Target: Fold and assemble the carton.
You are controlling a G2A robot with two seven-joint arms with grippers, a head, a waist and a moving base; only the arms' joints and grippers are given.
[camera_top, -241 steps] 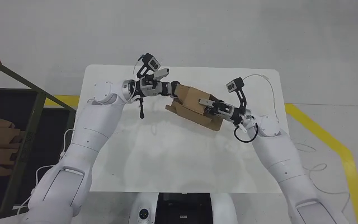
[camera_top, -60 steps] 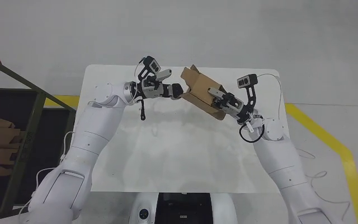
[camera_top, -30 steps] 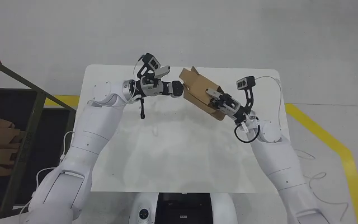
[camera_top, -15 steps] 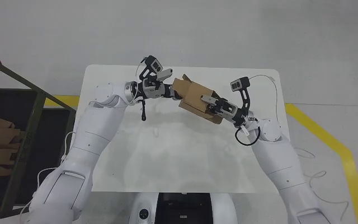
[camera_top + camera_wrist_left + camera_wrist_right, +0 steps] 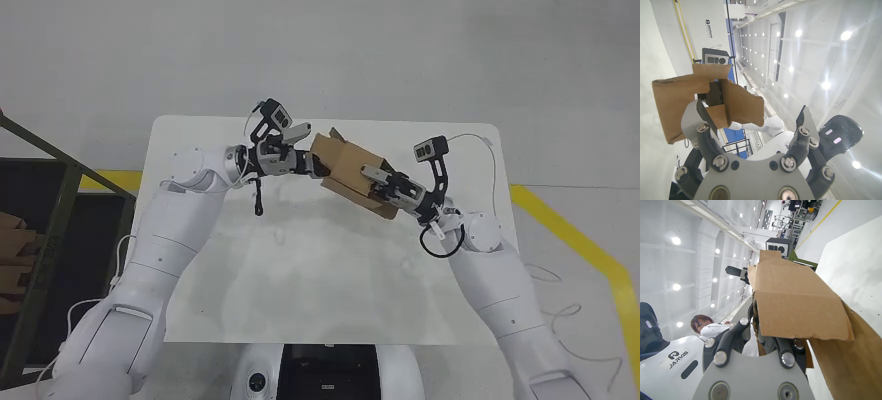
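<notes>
Carton (image 5: 347,172) hovers over the table's (image 5: 300,280) far edge, right gripper (image 5: 761,330) apparently pinching its wall, left gripper (image 5: 750,106) spread wide.

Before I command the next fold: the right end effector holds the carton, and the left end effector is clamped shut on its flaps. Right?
Not quite. The left end effector is open, fingers spread wide beside the carton flaps, as the left wrist view shows. The right end effector does hold the carton.
</notes>
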